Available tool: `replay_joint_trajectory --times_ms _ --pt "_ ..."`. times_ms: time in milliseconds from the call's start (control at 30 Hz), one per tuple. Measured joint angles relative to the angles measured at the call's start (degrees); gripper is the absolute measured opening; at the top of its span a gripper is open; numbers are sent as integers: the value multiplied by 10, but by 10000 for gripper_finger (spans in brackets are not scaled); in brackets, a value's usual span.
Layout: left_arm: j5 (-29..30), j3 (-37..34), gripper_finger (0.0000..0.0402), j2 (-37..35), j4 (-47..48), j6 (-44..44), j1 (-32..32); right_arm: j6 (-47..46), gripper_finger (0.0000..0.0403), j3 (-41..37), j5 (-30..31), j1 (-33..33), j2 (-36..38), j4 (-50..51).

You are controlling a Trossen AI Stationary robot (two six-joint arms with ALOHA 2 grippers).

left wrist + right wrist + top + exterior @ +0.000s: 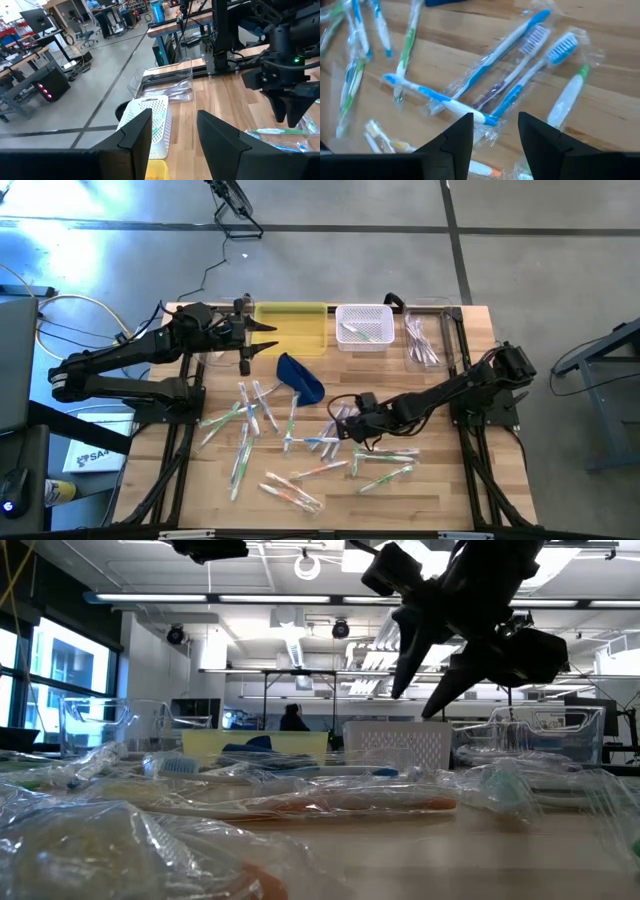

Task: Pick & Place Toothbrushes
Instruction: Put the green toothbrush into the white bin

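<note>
Both sets of jaws stand spread with nothing between them. Over on the left, the left gripper (268,337) hangs beside the yellow tray (293,326) at the back of the table (450,480). Next along the back sit the white basket (364,327) and a clear bin (425,340). The toothbrushes (290,445) lie scattered in wrappers across the middle, and the right gripper (340,423) hovers just above a blue-handled cluster (495,75).

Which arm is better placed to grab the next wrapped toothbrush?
Right. Its open claw hovers over the blue-and-white wrapped toothbrushes mid-table; the left claw waits by the yellow tray.
</note>
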State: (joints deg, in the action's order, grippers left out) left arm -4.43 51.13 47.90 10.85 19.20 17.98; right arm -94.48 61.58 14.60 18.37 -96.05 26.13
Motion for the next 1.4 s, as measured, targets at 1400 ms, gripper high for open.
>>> replay_joint_trajectory --times_ms 1400 --pt "0 0 152 0 0 0 0 -19 130 -7 -74 12 -71 -40"
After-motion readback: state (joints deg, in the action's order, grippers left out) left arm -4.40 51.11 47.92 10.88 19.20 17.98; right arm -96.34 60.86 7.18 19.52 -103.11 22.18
